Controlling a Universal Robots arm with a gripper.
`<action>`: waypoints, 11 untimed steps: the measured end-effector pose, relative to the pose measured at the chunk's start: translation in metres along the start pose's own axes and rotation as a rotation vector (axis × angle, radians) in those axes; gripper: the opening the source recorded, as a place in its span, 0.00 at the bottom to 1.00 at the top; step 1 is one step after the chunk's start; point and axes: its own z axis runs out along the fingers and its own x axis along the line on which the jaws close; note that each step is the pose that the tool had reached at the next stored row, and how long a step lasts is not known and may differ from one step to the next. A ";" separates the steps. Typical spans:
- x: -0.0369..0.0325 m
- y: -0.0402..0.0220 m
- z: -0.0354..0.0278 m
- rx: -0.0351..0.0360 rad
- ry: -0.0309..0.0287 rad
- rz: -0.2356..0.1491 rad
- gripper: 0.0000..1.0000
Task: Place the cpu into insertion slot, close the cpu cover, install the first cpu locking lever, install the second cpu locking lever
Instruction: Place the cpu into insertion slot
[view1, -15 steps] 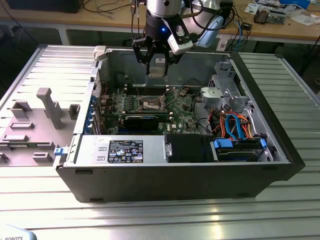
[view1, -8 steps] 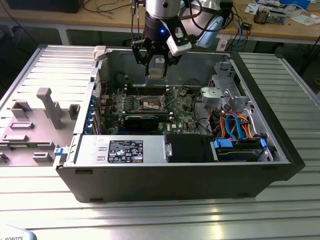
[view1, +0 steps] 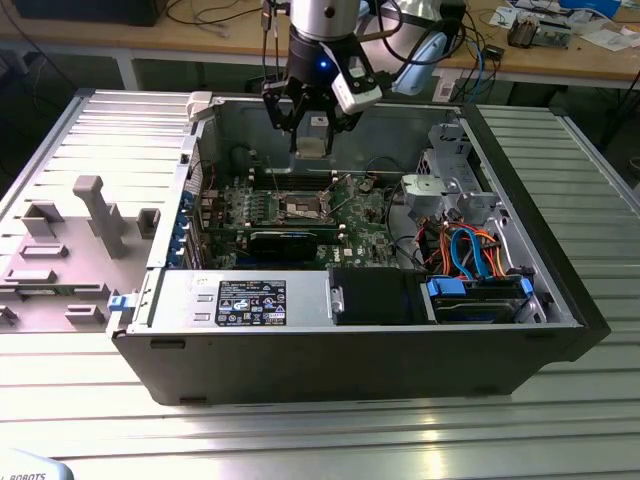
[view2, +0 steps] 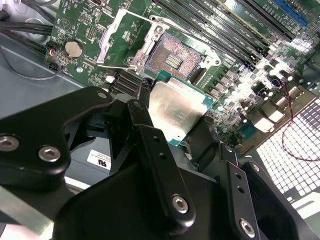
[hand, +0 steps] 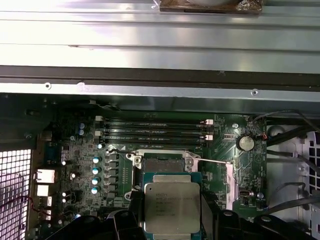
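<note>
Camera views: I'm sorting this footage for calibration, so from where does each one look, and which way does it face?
Exterior view: off the arm, above the open computer case, looking down into it; the arm and gripper hang over the motherboard.
Second wrist view: on the wrist, looking obliquely past black fingers at the cpu and open insertion slot.
First wrist view: on the wrist, facing down onto the motherboard; gripper parts flank the cpu.
Shared: both wrist views show the gripped cpu and the insertion slot.
</note>
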 end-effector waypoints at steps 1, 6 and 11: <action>0.0003 0.0000 0.0003 0.0000 0.0000 0.000 0.55; 0.0014 -0.0001 0.0024 0.0000 0.0000 0.000 0.55; 0.0024 -0.0003 0.0060 -0.0001 0.0000 0.000 0.55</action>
